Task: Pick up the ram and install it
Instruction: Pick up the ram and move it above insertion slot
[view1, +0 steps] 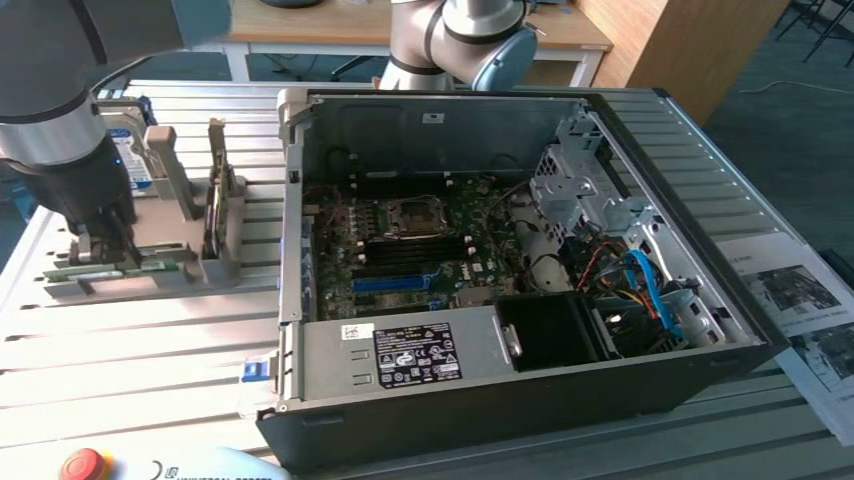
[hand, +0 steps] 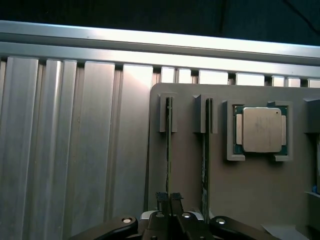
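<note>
**Claw (hand: 169, 200) clamped on the ram (hand: 168, 145)**

The claw is down at the grey holder (hand: 240, 200), fingers squeezed onto the thin edge of the ram, which stands on edge in its slot. A second stick (hand: 205, 150) stands just beside it, with the silver processor (hand: 260, 129) near that. The open computer case (view1: 534, 250) sits on the table (view1: 134, 340), at the exterior view's right.

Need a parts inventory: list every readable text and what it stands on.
"UNIVERSAL ROBOT", cut off, on the white pendant.
Black label on the power supply: too small.
White sticker on the case wall: blurred.
Printed sheets beside the case: unreadable.
</note>
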